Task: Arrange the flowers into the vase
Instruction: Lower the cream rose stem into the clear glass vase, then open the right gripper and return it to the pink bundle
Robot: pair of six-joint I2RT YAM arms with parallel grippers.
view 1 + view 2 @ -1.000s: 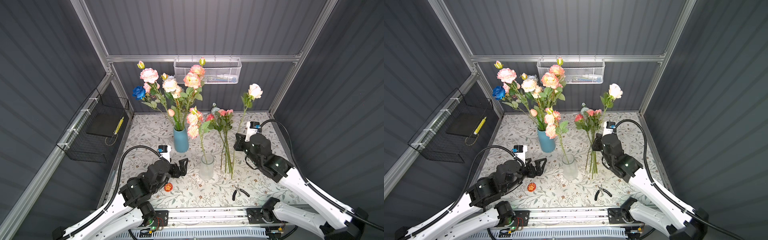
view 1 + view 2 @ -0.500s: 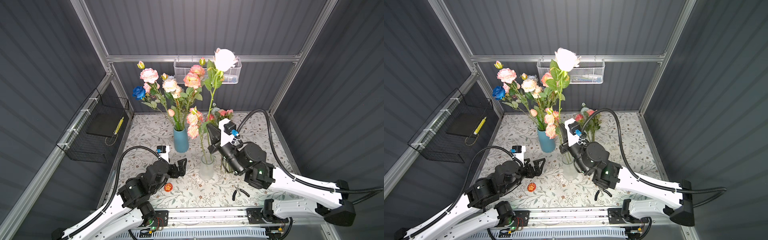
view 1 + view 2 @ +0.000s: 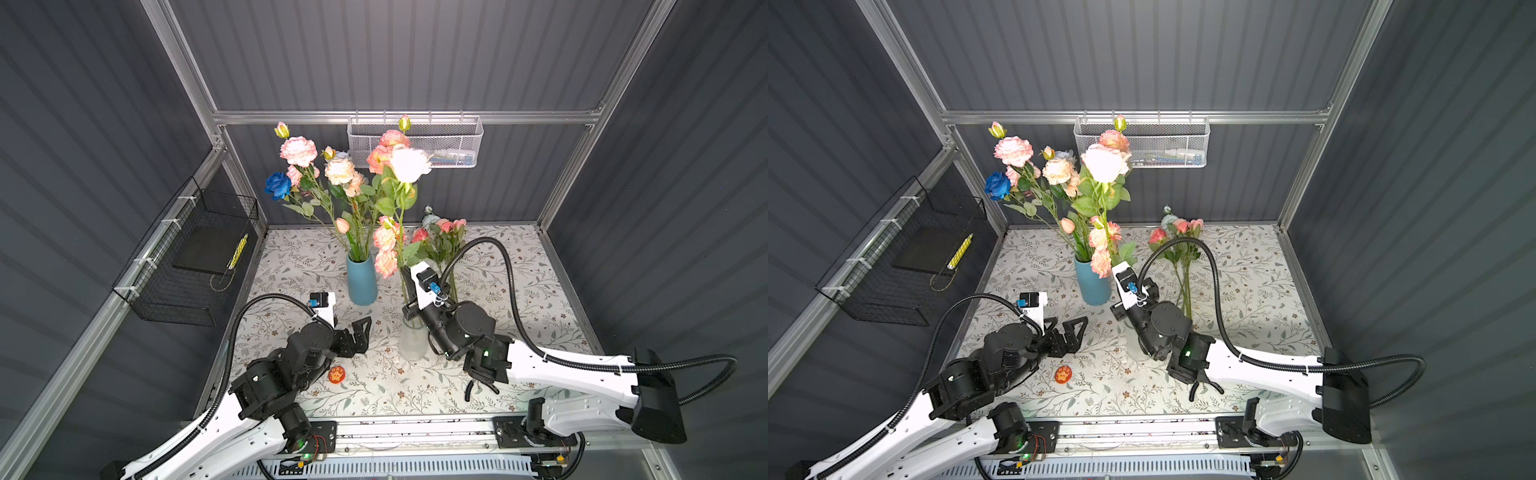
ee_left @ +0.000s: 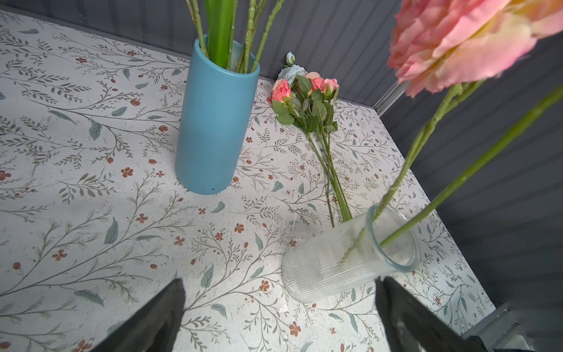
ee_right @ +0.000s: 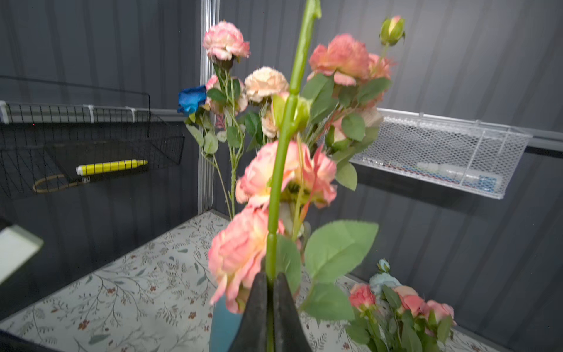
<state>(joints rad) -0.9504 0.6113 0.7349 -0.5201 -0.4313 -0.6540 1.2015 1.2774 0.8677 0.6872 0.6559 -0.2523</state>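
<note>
White rose stem clamped in right gripper, lower end inside ribbed glass vase with a peach bloom, left gripper spread wide nearby, more flowers in blue vase

White rose and pink peony stand in clear glass vase; mixed bouquet fills blue vase; small pink roses lie on surface

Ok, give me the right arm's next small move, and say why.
Probably lower the right gripper a little. Its jaws are shut on the white rose's stem, whose lower end is inside the mouth of the glass vase; how deep it reaches is unclear through the ribbed glass. Let go now, the tall flower might tip out.
</note>
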